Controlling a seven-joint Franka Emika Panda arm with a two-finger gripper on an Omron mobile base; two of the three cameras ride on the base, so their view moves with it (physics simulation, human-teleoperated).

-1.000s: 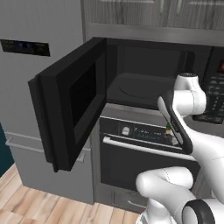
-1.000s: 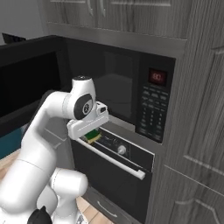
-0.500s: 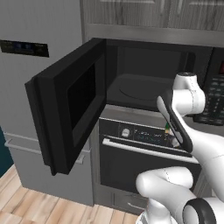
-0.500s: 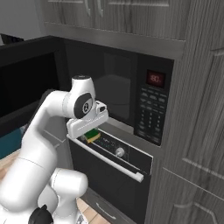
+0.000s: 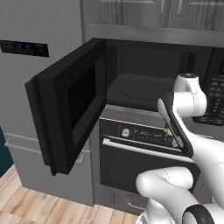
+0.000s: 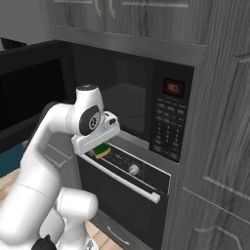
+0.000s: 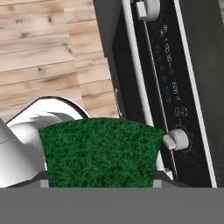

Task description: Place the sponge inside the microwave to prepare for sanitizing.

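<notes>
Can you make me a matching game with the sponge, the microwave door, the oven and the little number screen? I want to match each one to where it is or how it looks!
Things:
1. sponge
2. microwave door
3. oven
4. number screen

Descriptions:
A. glowing red
B. swung wide open
C. held in the pincer
D. right below the microwave, with a silver bar handle

Pairs: 1-C, 2-B, 3-D, 4-A

Two base views flanking the arm, both facing the microwave, hand view looking down, close
</notes>
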